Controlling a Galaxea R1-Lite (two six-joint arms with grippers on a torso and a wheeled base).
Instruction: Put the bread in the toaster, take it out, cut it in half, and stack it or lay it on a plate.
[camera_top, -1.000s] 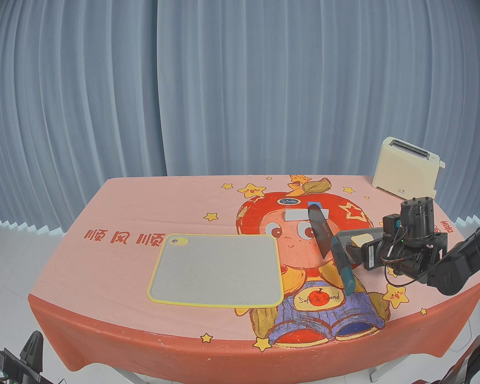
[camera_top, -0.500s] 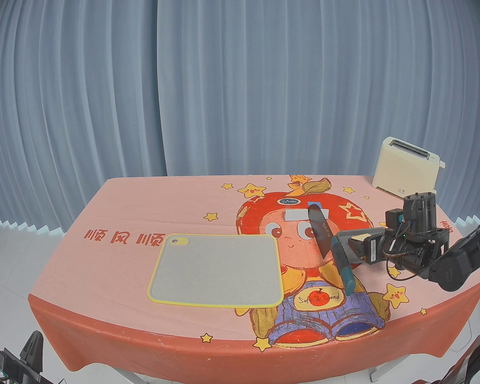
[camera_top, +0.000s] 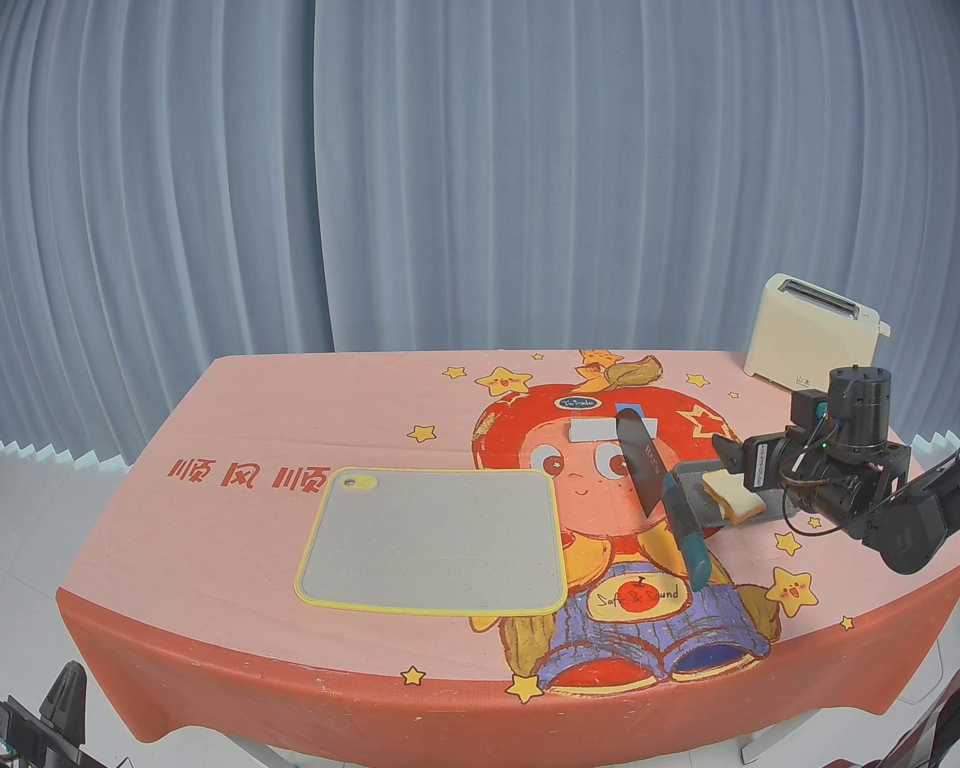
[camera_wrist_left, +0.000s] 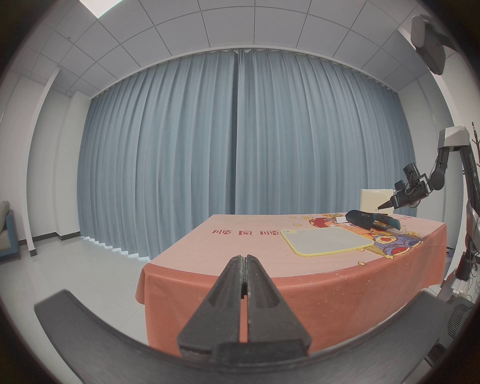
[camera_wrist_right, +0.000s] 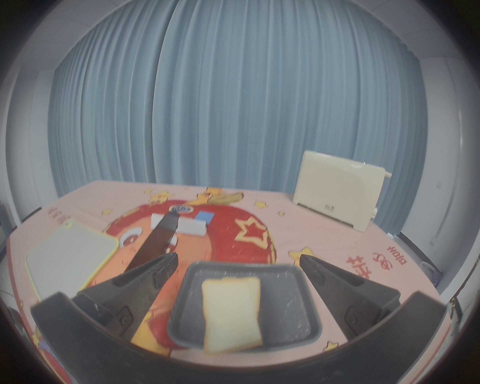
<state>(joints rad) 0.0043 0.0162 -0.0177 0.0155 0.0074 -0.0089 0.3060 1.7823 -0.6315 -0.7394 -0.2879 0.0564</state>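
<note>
A slice of pale bread (camera_top: 733, 494) lies in a dark grey tray (camera_top: 689, 468) on the right of the table, one edge hanging over the tray's rim. My right gripper (camera_top: 742, 458) hovers open just above and right of it. In the right wrist view its fingers (camera_wrist_right: 145, 285) straddle the tray (camera_wrist_right: 295, 285) with the bread (camera_wrist_right: 231, 312) between and below them, untouched. The cream toaster (camera_top: 812, 338) stands at the far right corner. My left gripper (camera_wrist_left: 245, 287) is shut and empty, low off the table's left side.
A black-bladed knife with a teal handle (camera_top: 688, 535) lies just left of the tray, its blade (camera_top: 640, 462) resting on a white block (camera_top: 598, 430). A grey cutting board (camera_top: 435, 540) with a yellow rim lies at the table's front centre.
My right gripper has lifted and drawn back to the right, away from the tray. The bread, earlier between its fingers, now lies uncovered in the tray.
</note>
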